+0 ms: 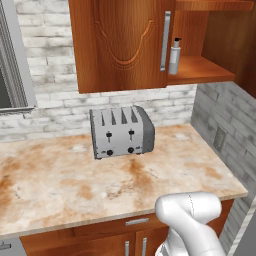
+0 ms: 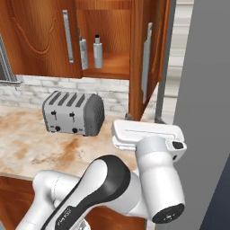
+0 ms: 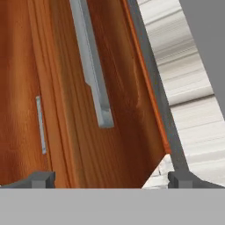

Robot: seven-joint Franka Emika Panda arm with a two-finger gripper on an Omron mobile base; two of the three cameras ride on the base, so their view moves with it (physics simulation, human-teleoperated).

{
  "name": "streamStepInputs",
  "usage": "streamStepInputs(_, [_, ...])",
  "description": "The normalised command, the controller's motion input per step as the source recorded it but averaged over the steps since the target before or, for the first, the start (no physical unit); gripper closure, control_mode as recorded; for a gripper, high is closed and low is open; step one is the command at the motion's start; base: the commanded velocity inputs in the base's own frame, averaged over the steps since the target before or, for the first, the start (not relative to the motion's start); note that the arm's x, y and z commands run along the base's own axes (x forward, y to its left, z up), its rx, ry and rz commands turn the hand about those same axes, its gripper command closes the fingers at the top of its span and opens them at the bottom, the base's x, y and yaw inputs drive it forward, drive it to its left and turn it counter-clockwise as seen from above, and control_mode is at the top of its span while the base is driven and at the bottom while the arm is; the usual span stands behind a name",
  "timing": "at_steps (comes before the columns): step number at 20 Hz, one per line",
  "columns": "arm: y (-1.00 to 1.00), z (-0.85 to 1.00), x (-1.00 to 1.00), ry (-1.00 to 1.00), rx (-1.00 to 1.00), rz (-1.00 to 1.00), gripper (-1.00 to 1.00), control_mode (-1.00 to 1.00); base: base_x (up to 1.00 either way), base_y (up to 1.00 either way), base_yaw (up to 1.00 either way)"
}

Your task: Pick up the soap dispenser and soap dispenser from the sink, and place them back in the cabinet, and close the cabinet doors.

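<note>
Over the marbled counter I see my gripper spread wide and empty, right before the open right cabinet door and its silver handle. Beyond it the slim white soap dispensers stand on the cabinet shelf, above the toaster.

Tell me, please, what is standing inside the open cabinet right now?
Two slim white soap dispensers stand on the cabinet shelf. The left door hides the rest.
</note>
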Motion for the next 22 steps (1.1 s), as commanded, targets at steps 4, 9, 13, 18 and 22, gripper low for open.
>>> streamStepInputs(4, [0.49, -0.06, 0.63, -0.09, -0.04, 0.0, -1.0, -1.0, 0.0, 0.0, 0.0])
streamStepInputs(9, [0.48, -0.14, 0.62, -0.03, -0.02, 0.0, -1.0, -1.0, 0.0, 0.0, 0.0])
streamStepInputs(13, [0.51, -0.12, 0.69, -0.01, -0.01, 0.0, -1.0, -1.0, 0.0, 0.0, 0.0])
streamStepInputs(18, [0.41, -0.01, 0.78, -0.05, 0.0, 0.0, -1.0, -1.0, 0.0, 0.0, 0.0])
streamStepInputs(22, [0.35, 0.0, 0.76, -0.11, 0.0, 0.0, -1.0, -1.0, 0.0, 0.0, 0.0])
